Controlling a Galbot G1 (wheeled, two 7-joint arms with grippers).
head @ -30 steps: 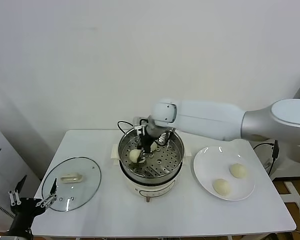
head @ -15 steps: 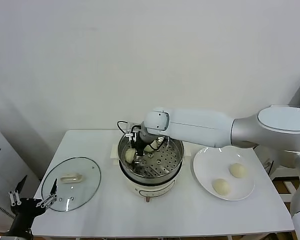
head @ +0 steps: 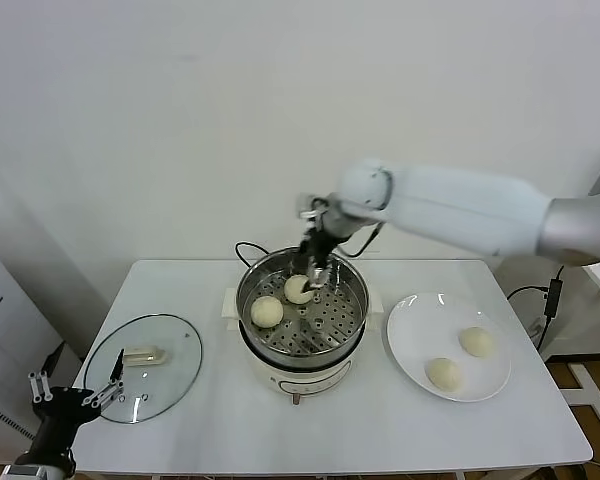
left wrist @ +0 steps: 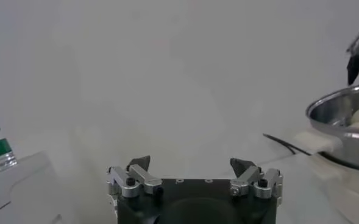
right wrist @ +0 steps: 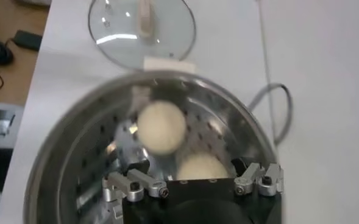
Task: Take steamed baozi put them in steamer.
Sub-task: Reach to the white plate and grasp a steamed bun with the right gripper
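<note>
White table [head: 380,420]: carries three items. Steamer [head: 302,322], centre, directly beneath the right gripper [head: 314,262] and its spread jaws. Round glass lid [head: 143,367], flat, well off to the jaws' left. White plate [head: 448,346], to the jaws' right, near the steamer.

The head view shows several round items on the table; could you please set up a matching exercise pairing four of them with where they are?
Column 1:
1. glass lid
2. white plate
3. steamer
4. right gripper

Column 2:
A. holds two baozi, on the robot's right
B. above the steamer, empty
C. lies flat on the table, on the robot's left
D. mid-table, holds two baozi

Pairs: 1-C, 2-A, 3-D, 4-B
</note>
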